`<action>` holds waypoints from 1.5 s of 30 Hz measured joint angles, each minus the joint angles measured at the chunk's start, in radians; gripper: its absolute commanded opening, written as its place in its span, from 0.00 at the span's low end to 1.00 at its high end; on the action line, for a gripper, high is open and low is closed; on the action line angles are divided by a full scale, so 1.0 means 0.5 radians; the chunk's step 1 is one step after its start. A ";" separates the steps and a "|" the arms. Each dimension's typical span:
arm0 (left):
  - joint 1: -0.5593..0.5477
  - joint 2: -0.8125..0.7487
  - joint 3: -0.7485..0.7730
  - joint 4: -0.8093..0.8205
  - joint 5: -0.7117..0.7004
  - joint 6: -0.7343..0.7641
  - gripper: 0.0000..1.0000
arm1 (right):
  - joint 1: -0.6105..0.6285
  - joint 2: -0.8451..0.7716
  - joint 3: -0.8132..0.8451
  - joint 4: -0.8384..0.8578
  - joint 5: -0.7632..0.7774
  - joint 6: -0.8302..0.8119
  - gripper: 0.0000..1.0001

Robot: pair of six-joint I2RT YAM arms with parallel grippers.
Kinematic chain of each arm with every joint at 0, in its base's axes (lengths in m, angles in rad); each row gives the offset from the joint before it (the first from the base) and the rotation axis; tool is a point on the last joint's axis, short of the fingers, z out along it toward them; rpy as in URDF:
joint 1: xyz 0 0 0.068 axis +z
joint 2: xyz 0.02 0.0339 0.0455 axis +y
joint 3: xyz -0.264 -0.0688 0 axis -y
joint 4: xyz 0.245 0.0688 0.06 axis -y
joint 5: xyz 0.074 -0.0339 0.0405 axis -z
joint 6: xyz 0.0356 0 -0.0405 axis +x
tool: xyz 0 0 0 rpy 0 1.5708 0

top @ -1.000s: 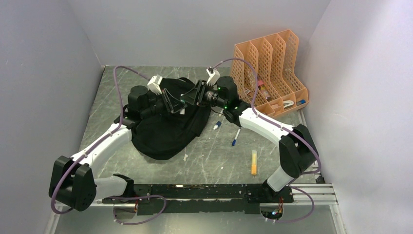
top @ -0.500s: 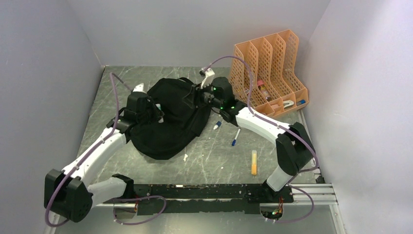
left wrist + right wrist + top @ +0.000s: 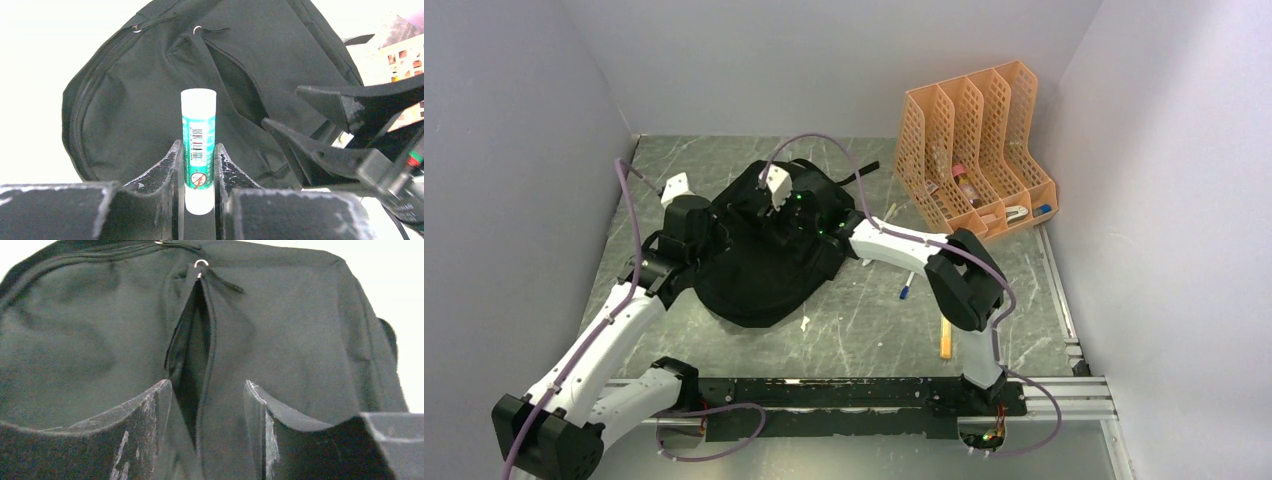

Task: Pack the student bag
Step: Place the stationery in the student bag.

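The student bag (image 3: 764, 265) is a floppy black backpack lying flat in the middle of the table. Its front pocket slit (image 3: 192, 360) gapes open, with a zipper pull (image 3: 201, 262) at the top. My left gripper (image 3: 198, 152) is shut on an upright glue stick (image 3: 198, 130), white with a teal label, and hangs at the bag's left edge (image 3: 722, 228). My right gripper (image 3: 207, 387) is open and empty, its jaws standing either side of the pocket slit, over the bag's middle (image 3: 776, 215). Its dark fingers (image 3: 350, 107) show at the right of the left wrist view.
An orange mesh file organiser (image 3: 979, 140) stands at the back right with small items in its slots. A pen (image 3: 906, 288) and a yellow stick (image 3: 945, 342) lie on the table beside the right arm. Grey walls close in on the left, back and right.
The two grippers were close together above the bag. My left gripper has drawn back to the left with the glue stick. My right arm has swung left over the bag and its jaws have opened wider.
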 measured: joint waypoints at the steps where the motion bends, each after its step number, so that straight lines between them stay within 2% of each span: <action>1: 0.000 -0.010 0.000 -0.012 -0.005 0.000 0.05 | 0.005 0.032 0.033 -0.005 0.037 -0.066 0.58; 9: 0.001 -0.042 -0.002 -0.051 -0.020 -0.007 0.05 | 0.027 0.212 0.238 -0.065 0.214 -0.352 0.59; 22: 0.001 -0.014 -0.012 -0.048 0.013 -0.015 0.05 | 0.076 0.373 0.343 -0.121 0.336 -0.497 0.59; 28: 0.001 -0.008 -0.018 -0.048 0.025 -0.015 0.05 | 0.085 0.373 0.343 -0.118 0.299 -0.516 0.64; 34: 0.002 0.010 -0.019 -0.047 0.047 -0.016 0.05 | 0.100 0.373 0.344 -0.124 0.232 -0.552 0.64; 40: 0.007 0.014 -0.027 -0.045 0.057 -0.015 0.05 | 0.115 0.373 0.348 -0.135 0.303 -0.591 0.52; 45: 0.008 0.014 -0.027 -0.045 0.057 -0.016 0.05 | 0.117 0.373 0.346 -0.109 0.493 -0.596 0.26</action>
